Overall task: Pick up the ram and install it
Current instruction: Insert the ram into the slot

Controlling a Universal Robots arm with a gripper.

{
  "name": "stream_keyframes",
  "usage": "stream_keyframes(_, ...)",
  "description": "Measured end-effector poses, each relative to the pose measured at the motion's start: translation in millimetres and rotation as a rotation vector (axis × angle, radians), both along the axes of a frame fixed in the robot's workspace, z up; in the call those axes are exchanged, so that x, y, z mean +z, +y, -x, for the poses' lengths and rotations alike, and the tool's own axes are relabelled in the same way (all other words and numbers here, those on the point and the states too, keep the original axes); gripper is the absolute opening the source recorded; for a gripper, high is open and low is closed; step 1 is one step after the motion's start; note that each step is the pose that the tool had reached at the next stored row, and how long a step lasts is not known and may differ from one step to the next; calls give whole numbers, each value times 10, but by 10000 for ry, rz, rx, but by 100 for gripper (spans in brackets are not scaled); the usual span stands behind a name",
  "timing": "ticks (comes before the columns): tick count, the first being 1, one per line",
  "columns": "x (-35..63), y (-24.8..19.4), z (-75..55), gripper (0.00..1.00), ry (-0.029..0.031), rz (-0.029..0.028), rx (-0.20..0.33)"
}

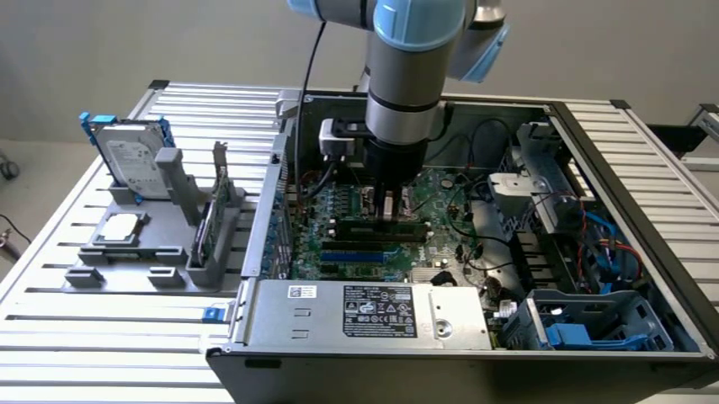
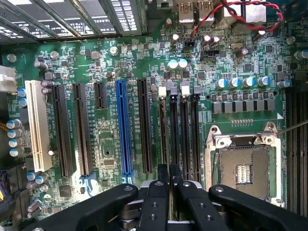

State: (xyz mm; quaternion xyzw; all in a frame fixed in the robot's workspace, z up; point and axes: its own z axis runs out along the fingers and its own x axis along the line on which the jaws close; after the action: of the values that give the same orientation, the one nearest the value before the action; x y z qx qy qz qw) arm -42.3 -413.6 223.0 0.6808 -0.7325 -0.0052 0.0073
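Arm reaches down into the open computer case (image 1: 472,337) on the slatted tabletop (image 1: 67,353). Fingers (image 2: 159,192) nearly together, clenched on the thin top edge of the ram (image 2: 169,175). Ram stands on edge between them, over the black memory slots (image 2: 179,130) at 12 o'clock from the fingers. Empty processor socket (image 2: 244,168) just beside, toward 2 o'clock.

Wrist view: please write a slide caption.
Gripper, nearly shut, poised over the motherboard's memory slots, beside the empty processor socket.
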Motion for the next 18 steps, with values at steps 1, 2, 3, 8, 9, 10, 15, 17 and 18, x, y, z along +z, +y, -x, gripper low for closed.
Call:
stream_keyframes(1, -5, 0, 0, 14, 0, -1, 0)
stream_keyframes(2, -9, 0, 0, 14, 1, -1, 0)
stream_keyframes(3, -13, 0, 0, 14, 1, -1, -1)
stream_keyframes(8, -8, 0, 0, 28, 1, -7, -1)
stream_keyframes(9, 2, 0, 0, 28, 0, -10, -1)
stream_keyframes(10, 21, 0, 0, 28, 1, -8, -2)
stream_keyframes(15, 169, 0, 0, 28, 1, -8, -1)
stream_keyframes(17, 244, 0, 0, 28, 1, -7, -1)
stream_keyframes(18, 265, 0, 0, 28, 1, -8, -1)
